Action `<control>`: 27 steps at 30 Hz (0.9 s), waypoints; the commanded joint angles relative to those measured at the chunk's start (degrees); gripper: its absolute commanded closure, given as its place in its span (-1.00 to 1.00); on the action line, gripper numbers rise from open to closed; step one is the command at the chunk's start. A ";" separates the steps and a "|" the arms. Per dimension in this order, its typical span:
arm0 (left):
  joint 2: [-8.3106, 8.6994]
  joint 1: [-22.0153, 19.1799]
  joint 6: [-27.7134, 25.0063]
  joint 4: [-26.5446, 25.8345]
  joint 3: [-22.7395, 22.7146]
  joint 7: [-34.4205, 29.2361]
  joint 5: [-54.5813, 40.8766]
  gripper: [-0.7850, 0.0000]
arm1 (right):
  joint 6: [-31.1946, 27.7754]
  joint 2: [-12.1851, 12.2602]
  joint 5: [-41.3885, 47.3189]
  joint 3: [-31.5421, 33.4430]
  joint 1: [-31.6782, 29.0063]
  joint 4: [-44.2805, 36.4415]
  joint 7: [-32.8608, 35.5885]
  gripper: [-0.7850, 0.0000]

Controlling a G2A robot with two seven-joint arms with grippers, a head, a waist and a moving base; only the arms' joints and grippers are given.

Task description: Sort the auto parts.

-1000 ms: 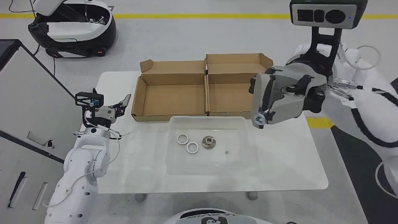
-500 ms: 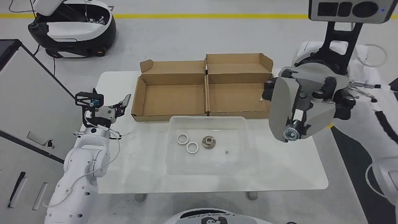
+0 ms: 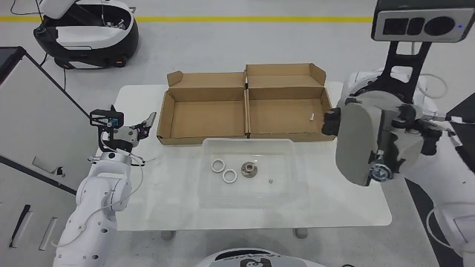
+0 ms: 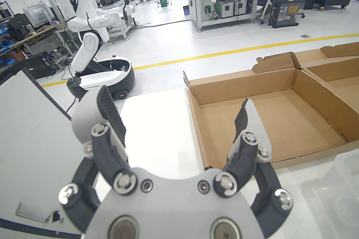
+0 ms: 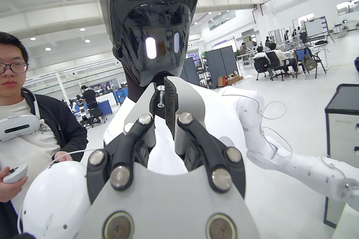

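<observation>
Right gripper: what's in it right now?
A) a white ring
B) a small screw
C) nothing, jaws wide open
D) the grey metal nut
B: in the right wrist view the right gripper is shut on a small screw, while the two white rings and the grey metal nut lie in the clear tray.

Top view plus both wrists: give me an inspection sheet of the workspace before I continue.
Surface: white table, no spills seen.
Job's things: two white rings, metal part and small piece in clear tray; small white piece in right box; left box, nothing seen inside.
Clutter: nothing seen.
Grippers: left gripper open beside left box; right gripper raised, shut on small screw.
Cables: black cable on floor.
Surroundings: another robot beyond table.
</observation>
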 commanded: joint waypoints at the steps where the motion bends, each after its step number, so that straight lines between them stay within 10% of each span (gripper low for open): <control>1: 0.00 0.00 0.00 0.00 0.00 0.00 0.00 -1.00 | 2.47 -0.06 -3.31 0.41 0.28 0.22 0.24 1.00; 27: 0.00 0.00 0.00 0.00 0.00 0.00 0.00 -1.00 | 1.33 -4.91 1.84 1.98 -3.02 -2.43 -3.63 1.00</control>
